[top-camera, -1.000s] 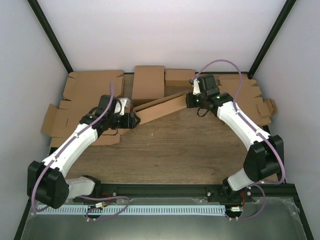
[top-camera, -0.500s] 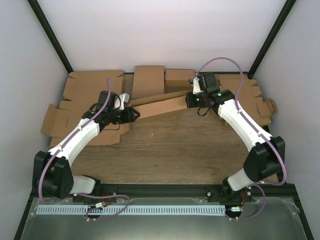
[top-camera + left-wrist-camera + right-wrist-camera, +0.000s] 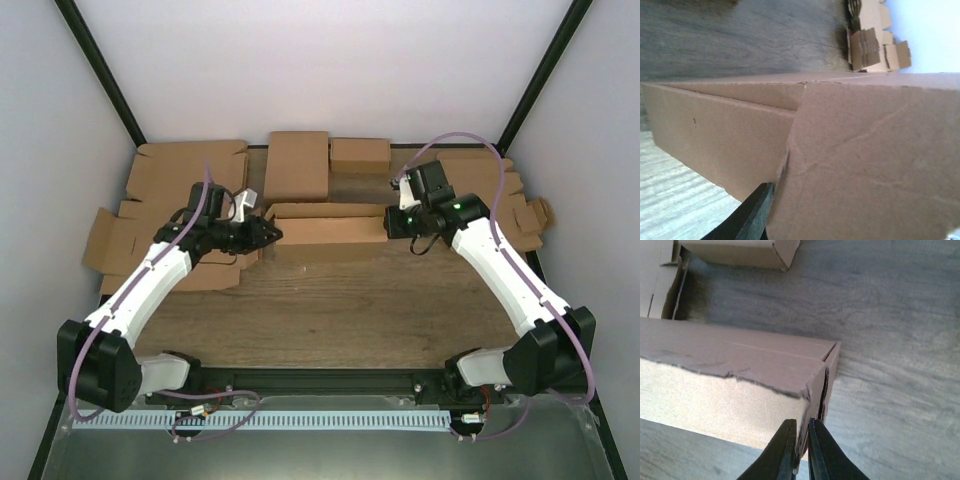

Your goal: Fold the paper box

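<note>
Above the wooden tabletop (image 3: 330, 300), the right gripper (image 3: 392, 225) pinched the paper box (image 3: 330, 230) at one end; the left gripper (image 3: 268, 233), hold unclear, risked letting a flap spring.

My two arms are white shells between black joints: the left arm (image 3: 150, 280) at the left of the overhead view, the right arm (image 3: 500, 262) at the right. A purple cable (image 3: 457, 136) loops over each. Bulky black housings (image 3: 95, 365) sit near the bottom corners. Small green lights (image 3: 458, 207) glow by my right wrist. My right gripper (image 3: 801, 421) has two slim, black, tapering fingers (image 3: 782, 450); my left gripper (image 3: 268, 232) is black too.
</note>
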Available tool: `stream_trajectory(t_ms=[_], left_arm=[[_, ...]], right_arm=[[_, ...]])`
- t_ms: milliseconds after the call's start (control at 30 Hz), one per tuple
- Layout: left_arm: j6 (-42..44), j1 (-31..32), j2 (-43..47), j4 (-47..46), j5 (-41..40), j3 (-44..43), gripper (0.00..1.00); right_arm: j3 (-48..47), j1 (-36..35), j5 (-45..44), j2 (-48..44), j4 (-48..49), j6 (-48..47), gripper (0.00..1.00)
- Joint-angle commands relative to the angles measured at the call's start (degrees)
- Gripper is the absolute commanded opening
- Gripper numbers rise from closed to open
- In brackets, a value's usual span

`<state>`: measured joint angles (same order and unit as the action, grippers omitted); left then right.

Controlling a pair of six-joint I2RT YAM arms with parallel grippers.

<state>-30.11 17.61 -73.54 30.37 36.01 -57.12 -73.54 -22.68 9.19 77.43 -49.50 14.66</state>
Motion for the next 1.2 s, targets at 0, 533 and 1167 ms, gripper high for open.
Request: stream_trajectory(t_ms=[0,533,1167], left_arm=[[-1.94,0.34,2.58,0.26,6.83,-0.18,0.33],[-0.46,0.32,-2.63,-5.04,1.44,1.44,0.33],[4.13,0.32,-5.86,-2.05,-4.26,-1.27,0.33]], right_arm=[[-1.31,-1.67,4.49,-2.21,-6.91,0.61,0.08],[-0.48,-1.68,-0.59,2.01,-0.56,-1.54,0.19],[-5.53,0.01,-8.56,2.82,3.38,-2.56,0.37]])
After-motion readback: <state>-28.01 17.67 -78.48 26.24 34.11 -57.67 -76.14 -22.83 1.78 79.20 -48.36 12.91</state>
